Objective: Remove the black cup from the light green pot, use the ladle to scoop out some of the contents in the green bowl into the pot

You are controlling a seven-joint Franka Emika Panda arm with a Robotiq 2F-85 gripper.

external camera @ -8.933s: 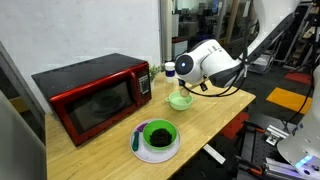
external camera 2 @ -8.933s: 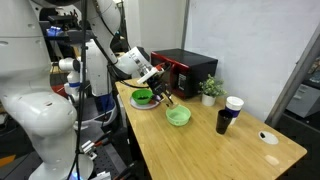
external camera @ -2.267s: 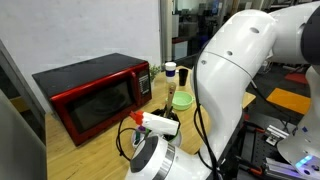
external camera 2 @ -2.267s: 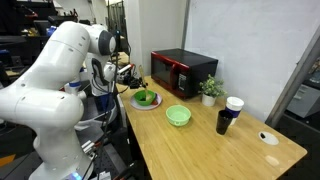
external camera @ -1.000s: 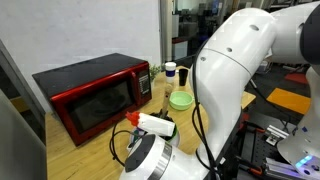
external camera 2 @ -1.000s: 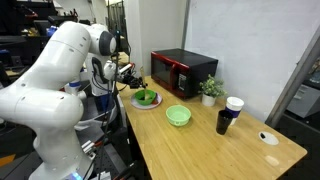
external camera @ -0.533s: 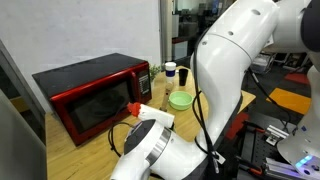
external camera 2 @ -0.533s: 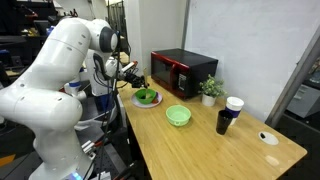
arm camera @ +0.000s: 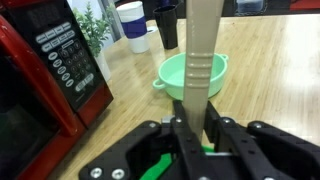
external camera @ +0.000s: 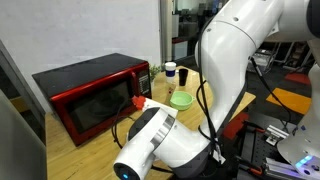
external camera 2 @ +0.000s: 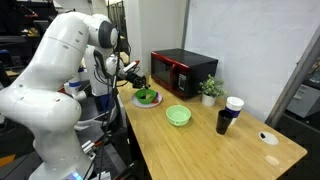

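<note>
Fingers: pinching the ladle by its handle, upright. Wrist view: light green pot just beyond the fingers; black cup farther off, outside the pot. In an exterior view: gripper, green bowl just below the fingers.

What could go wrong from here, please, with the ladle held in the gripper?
1. The gripper pinches the ladle by its thin handle; it might pivot or slip once loaded.
2. The light green pot stands apart from the green bowl, so contents could drop on the table between them.
</note>
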